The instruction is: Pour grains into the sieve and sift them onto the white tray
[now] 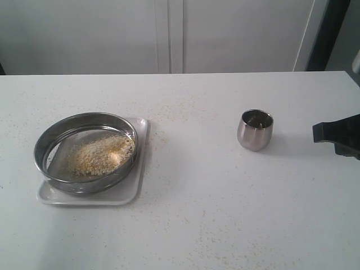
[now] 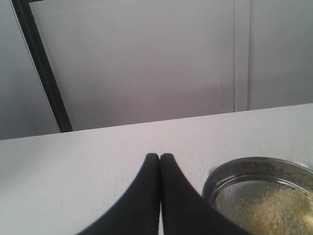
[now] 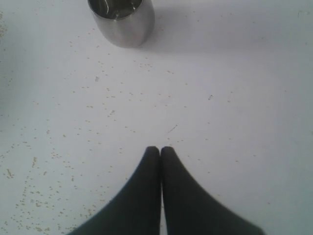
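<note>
The sieve (image 1: 85, 151), a wide steel hoop with a mesh base, rests on the white tray (image 1: 135, 185) at the left of the table. Yellow and whitish grains (image 1: 101, 154) lie heaped inside it. In the left wrist view the sieve (image 2: 259, 196) with the grains (image 2: 279, 213) sits just beside my left gripper (image 2: 160, 156), whose black fingers are pressed together, empty. My right gripper (image 3: 160, 149) is shut on nothing above the bare table, and it enters the exterior view at the right edge (image 1: 318, 132). A small steel cup (image 1: 255, 130) stands upright left of it.
Stray grains are scattered over the white tabletop (image 1: 197, 225), thickest near the tray. The steel cup (image 3: 121, 19) stands some way ahead of the right fingertips. A white wall with panel seams runs behind the table's far edge (image 1: 169, 73).
</note>
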`<state>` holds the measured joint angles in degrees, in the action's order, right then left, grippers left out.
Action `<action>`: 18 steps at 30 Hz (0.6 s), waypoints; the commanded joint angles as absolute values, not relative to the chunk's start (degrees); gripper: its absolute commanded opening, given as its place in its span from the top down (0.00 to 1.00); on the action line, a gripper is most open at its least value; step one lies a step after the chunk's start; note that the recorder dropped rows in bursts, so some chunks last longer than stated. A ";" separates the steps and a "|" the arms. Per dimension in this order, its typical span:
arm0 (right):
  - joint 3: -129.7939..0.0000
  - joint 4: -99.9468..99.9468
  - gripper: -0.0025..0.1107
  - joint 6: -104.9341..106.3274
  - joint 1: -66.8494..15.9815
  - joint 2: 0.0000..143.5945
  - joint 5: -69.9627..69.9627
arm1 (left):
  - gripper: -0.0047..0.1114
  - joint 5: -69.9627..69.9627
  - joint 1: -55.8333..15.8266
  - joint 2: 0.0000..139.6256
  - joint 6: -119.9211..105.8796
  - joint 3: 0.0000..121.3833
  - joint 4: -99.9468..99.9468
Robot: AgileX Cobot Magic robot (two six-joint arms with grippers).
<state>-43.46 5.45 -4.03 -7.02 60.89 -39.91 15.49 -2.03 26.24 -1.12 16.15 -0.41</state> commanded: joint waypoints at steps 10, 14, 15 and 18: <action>-43.18 4.89 0.98 -4.30 -6.80 60.54 -39.36 | 0.96 22.22 -1.87 39.12 1.31 22.05 -0.74; -43.18 4.89 0.98 -4.30 -6.80 60.54 -39.36 | 0.96 24.98 -1.87 39.12 1.56 22.05 -0.74; -43.18 4.89 0.98 -4.30 -6.80 60.54 -39.36 | 0.96 25.61 -1.87 39.41 1.70 22.18 -0.74; -43.18 4.89 0.98 -4.30 -6.80 60.54 -39.36 | 0.96 24.45 -1.87 41.78 1.70 23.37 -0.74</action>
